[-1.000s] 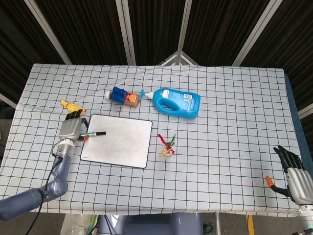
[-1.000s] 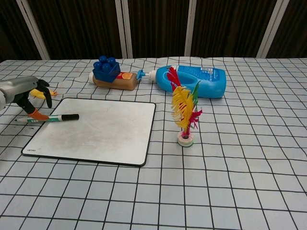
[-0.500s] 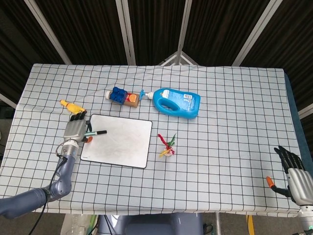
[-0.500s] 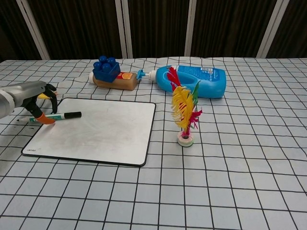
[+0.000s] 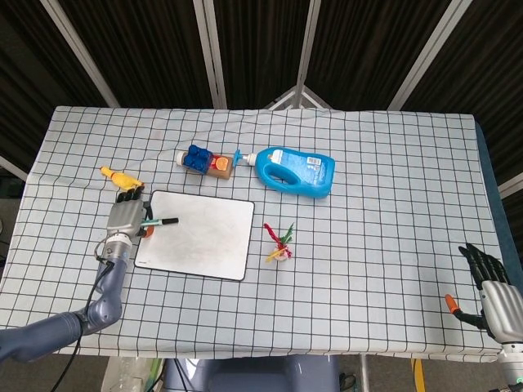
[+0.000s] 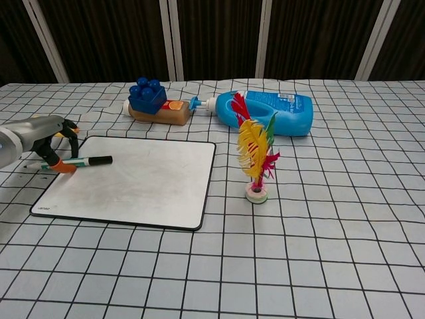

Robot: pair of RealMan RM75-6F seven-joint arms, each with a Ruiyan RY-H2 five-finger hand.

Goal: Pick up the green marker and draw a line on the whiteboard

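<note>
The whiteboard [image 5: 200, 235] [image 6: 136, 179] lies flat on the checked tablecloth at centre left. My left hand [image 5: 128, 216] [image 6: 40, 135] hovers at the board's left edge and pinches the green marker [image 5: 159, 221] [image 6: 83, 161]. The marker lies nearly level, its black cap pointing right over the board's upper left part. My right hand [image 5: 493, 291] stays at the table's near right corner, fingers spread, holding nothing; the chest view does not show it.
Behind the board lie a blue detergent bottle [image 5: 292, 170] [image 6: 265, 113] on its side, a brown bottle with a blue block [image 5: 203, 160] [image 6: 154, 104], and a yellow toy [image 5: 119, 175]. A feathered shuttlecock [image 5: 280, 243] [image 6: 256, 156] stands right of the board.
My left hand moved slightly down and right with the marker between one second and half a second ago, then held still. The right hand has not moved.
</note>
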